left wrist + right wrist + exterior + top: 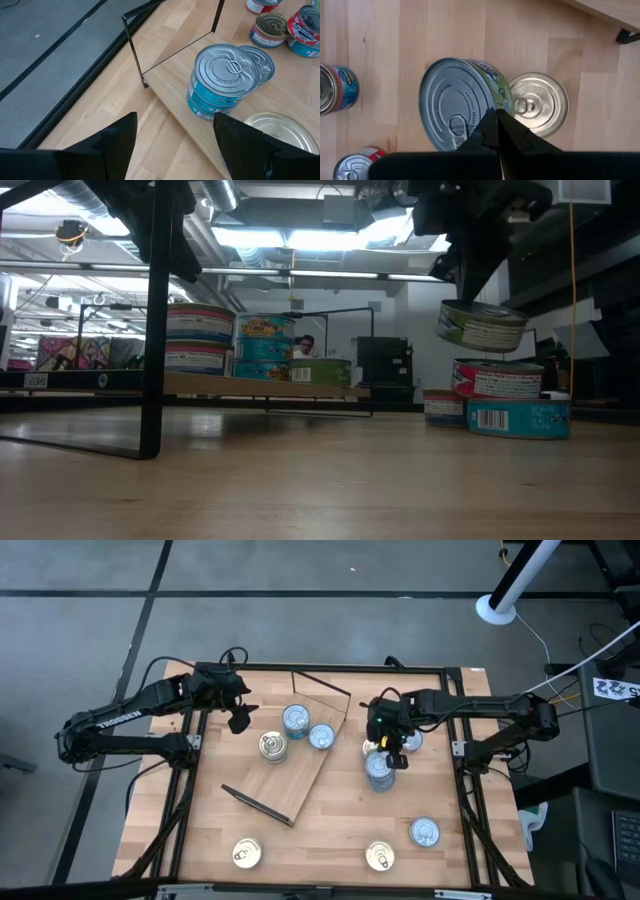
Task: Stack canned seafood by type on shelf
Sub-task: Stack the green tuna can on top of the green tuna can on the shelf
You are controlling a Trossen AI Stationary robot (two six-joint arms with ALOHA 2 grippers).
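From above, the right pincer point(393, 753) hangs over stacked tins point(379, 772) beside the shelf point(290, 762); "TROSSEN" marks the left arm. At table height, a green-labelled can point(482, 326) hangs tilted, pinched shut by its rim. The left pincer point(172, 137) gapes before blue-labelled tins point(221, 80) on the shelf.

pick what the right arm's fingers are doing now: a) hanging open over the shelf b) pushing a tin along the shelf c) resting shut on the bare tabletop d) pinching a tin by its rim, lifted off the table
d: the right gripper is shut on the rim of a silver-topped tin, which hangs tilted in the air above the tins stacked on the table.
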